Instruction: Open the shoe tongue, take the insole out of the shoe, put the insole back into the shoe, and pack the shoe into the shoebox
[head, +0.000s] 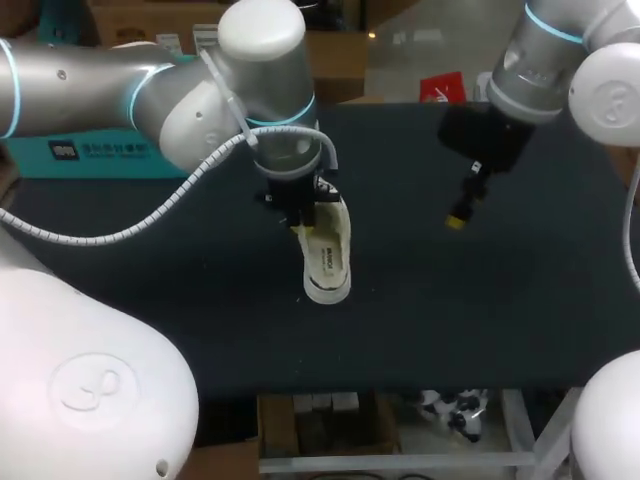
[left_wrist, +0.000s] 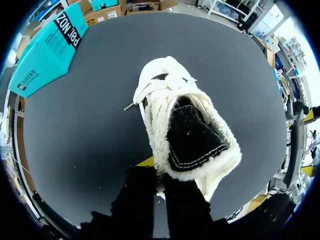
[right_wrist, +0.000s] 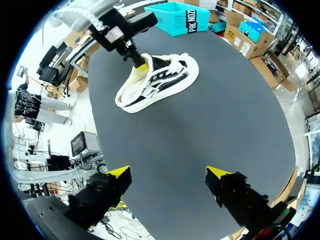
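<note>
A white shoe (head: 328, 250) with a fleecy collar stands on the black table mat (head: 200, 300), near the middle. In the left wrist view the shoe (left_wrist: 185, 115) points away from the gripper, and its black tongue (left_wrist: 192, 132) shows at the opening. My left gripper (left_wrist: 159, 177) is shut on the fleecy edge of the tongue, its fingers close together. The right wrist view shows the shoe (right_wrist: 160, 82) from the side, with the left gripper (right_wrist: 141, 62) at its tongue. My right gripper (right_wrist: 170, 175) hangs open and holds nothing, above the mat to the right of the shoe (head: 458, 220).
A teal shoebox (head: 90, 150) lies at the table's far left edge, behind my left arm; it also shows beyond the shoe's toe (left_wrist: 47, 50) and past the shoe (right_wrist: 182, 17). The mat stretches bare between the shoe and my right gripper.
</note>
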